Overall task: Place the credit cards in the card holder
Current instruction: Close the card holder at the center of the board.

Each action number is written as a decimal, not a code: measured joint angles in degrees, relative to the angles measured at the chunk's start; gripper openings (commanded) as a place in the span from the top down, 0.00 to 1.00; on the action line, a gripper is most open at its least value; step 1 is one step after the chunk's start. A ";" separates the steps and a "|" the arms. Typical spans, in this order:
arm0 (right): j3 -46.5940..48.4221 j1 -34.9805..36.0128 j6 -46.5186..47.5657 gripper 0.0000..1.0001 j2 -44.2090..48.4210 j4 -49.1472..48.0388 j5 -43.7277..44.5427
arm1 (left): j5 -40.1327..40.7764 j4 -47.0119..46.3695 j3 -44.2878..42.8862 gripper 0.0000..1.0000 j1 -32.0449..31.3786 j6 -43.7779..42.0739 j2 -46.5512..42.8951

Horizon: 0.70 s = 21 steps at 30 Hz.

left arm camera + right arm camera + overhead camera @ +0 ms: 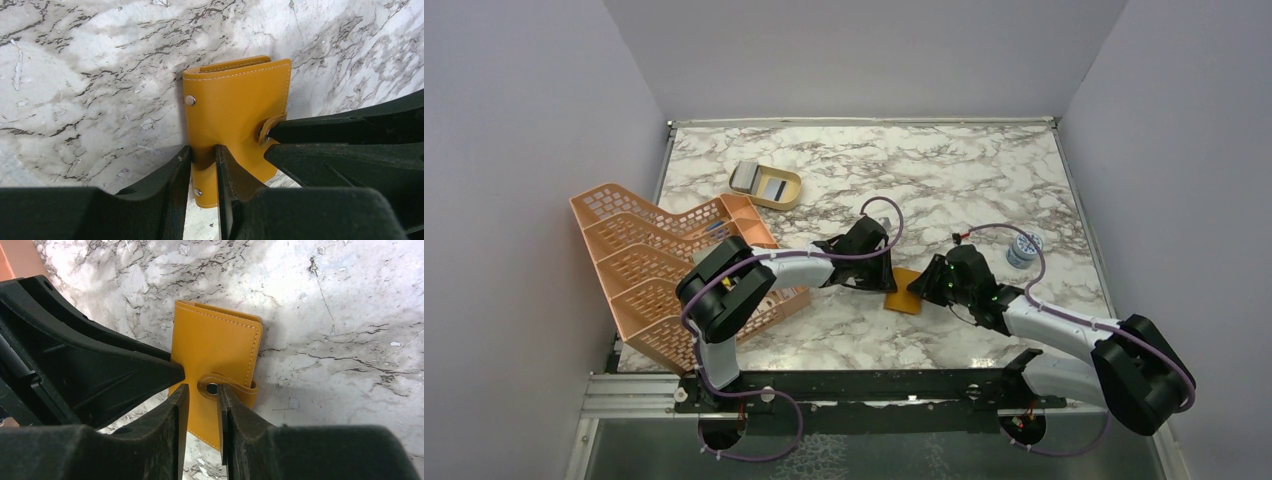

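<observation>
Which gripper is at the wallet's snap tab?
The right gripper: its fingertips sit either side of the snap strap on the card holder. The left gripper straddles the opposite edge, the one with two rivets.

Robot lab test cell. Plain lilac-grey walls (514, 150) box in marble-print tabletop (964, 170) left, back, right. Metal rail (864, 383) across bottom of frame, left arm (794, 268) and right arm (1054, 322) bolted on, both purple-cabled.

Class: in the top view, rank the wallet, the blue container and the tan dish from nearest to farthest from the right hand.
1. Wallet: at the tips of the right hand.
2. Blue container: behind it, to the right.
3. Tan dish: far back left.
</observation>
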<state>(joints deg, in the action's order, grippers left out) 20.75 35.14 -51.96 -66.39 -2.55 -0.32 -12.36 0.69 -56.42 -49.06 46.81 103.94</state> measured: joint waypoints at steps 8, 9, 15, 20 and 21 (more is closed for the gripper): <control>1.90 0.00 1.70 0.86 -2.10 1.86 1.22 | 0.02 -0.26 0.26 0.75 0.00 0.17 -0.02; 2.14 0.00 1.95 0.86 -2.29 2.21 1.38 | 0.02 -0.28 0.28 0.75 0.00 0.22 -0.04; 4.85 0.00 3.41 0.90 -4.83 4.28 2.67 | 0.13 -0.28 0.33 0.75 0.00 0.26 -0.09; 8.26 0.00 4.39 0.92 -8.17 6.54 3.80 | 0.13 -0.57 0.70 0.75 0.00 0.31 -0.24; 8.87 0.04 4.50 0.93 -8.83 6.99 4.02 | 0.13 -0.63 0.76 0.75 0.00 0.31 -0.31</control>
<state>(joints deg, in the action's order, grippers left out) 29.63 35.18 -47.46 -75.22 4.45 3.70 -12.23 0.05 -55.66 -49.06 47.11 103.63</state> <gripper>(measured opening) 0.089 0.256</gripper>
